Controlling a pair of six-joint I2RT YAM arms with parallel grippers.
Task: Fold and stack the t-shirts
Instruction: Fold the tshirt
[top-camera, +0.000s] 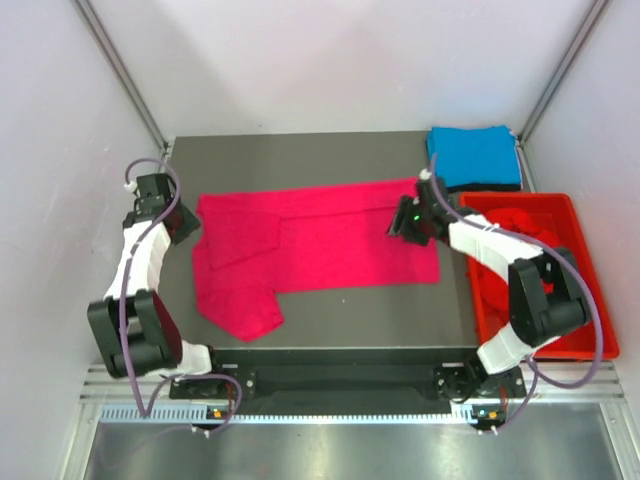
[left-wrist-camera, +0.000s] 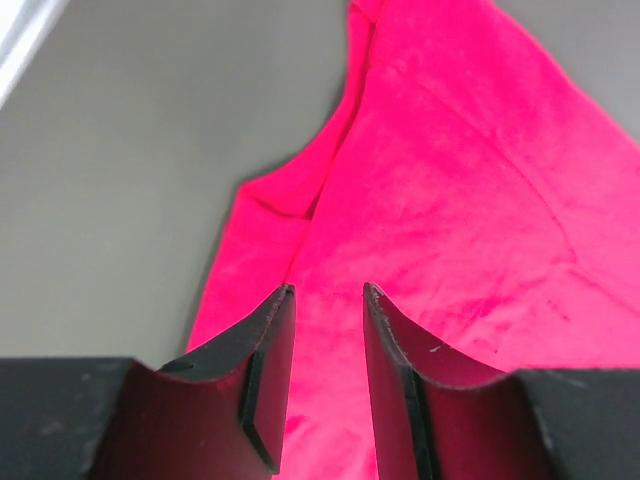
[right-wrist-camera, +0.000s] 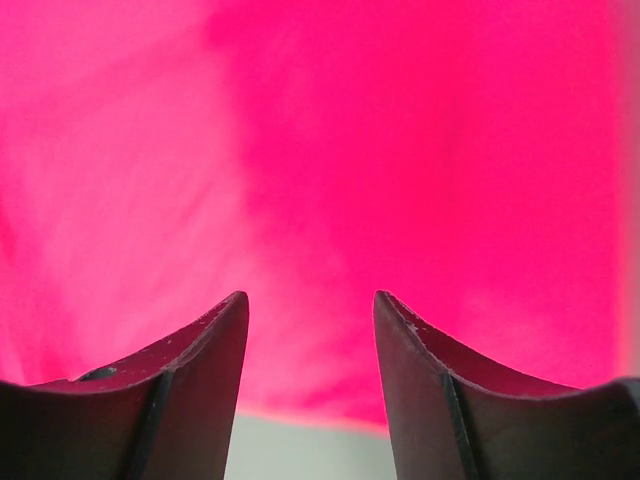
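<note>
Pink tee (top-camera: 320, 245): on table (top-camera: 300, 160), middle, mostly flat, seemingly part-folded along far side, one sleeve poking out near-left. Prob. light, limp cotton w/ no stiffness and decent friction; likely to sag and bunch if lifted by one pt, so best pinched at two edge pts, e.g. left hem corner and far-right corner, and carried over together. Left gripper (top-camera: 182, 222) at tee's left edge, jaws slightly apart, nothing betw. them. Right gripper (top-camera: 402, 222) over far-right edge, jaws wider apart, also empty. Blue tee (top-camera: 473, 155) folded at far-right corner. Red tees (top-camera: 515, 222) bunched in red crate (top-camera: 590, 300) at right. Hard to make out: no. of reds in crate, layers under the fold, whether fingertips touch cloth. Right wrist view mostly blurred pink.
</note>
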